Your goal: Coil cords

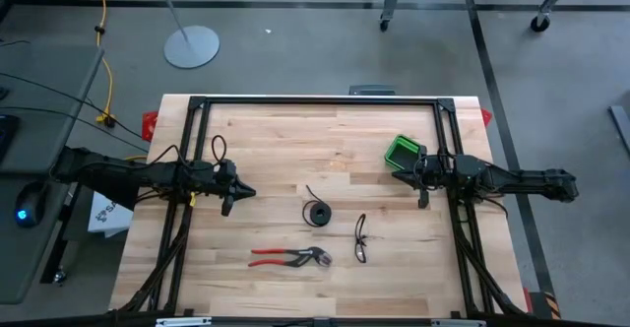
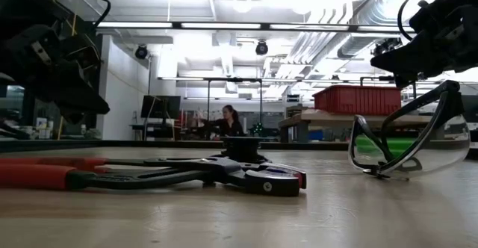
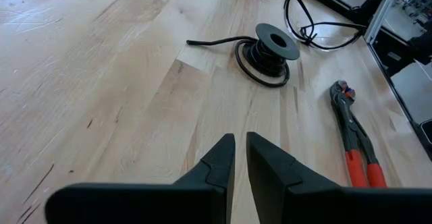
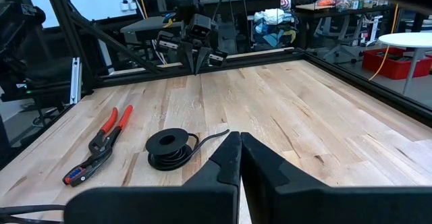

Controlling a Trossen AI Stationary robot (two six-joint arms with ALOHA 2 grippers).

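Cord (image 1: 316, 212) is wound on its spool, 1 tail left loose; both grippers (image 1: 228, 205) (image 1: 423, 201) are held clear, fingers pressed together, nothing pinched.

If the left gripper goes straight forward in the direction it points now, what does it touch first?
Probably the black cord, wound on its small spool. It lies ahead of the left gripper, slightly to one side, with only bare table between them. The gripper hangs above the table, so depth is uncertain.
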